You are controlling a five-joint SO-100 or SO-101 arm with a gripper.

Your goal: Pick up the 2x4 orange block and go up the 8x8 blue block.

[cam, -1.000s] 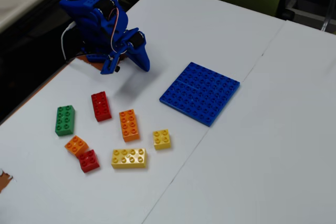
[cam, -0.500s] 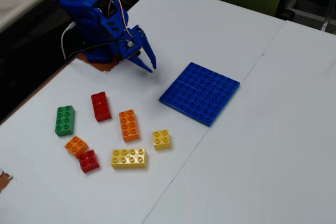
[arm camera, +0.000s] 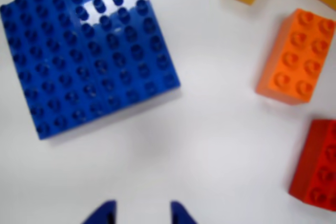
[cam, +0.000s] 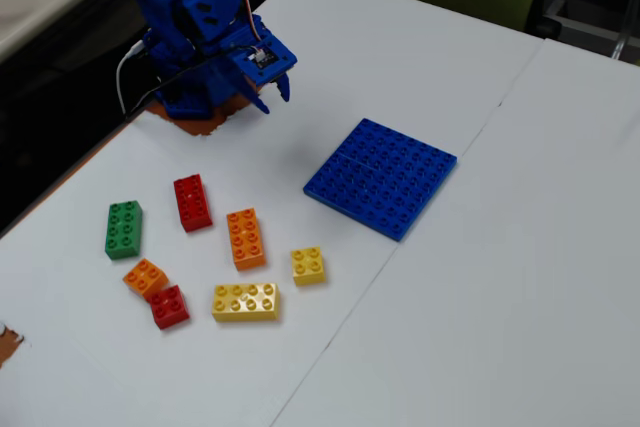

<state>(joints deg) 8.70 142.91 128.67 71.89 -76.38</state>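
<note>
In the wrist view the 2x4 orange block [arm camera: 296, 56] lies on the white table [arm camera: 210, 145] at about 1 o'clock from the gripper [arm camera: 142, 214], well apart from it. The 8x8 blue block [arm camera: 86, 51] lies at 11 o'clock. The gripper's two blue tips stand apart and hold nothing. Only the fixed view shows the blue arm [cam: 195, 27], folded up high near the table's far edge, and a green brick [cam: 124, 228].

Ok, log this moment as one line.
phase: pre-grasp | fingers: open, empty, raised | orange 2x4: on table, untouched | blue plate: bare
</note>
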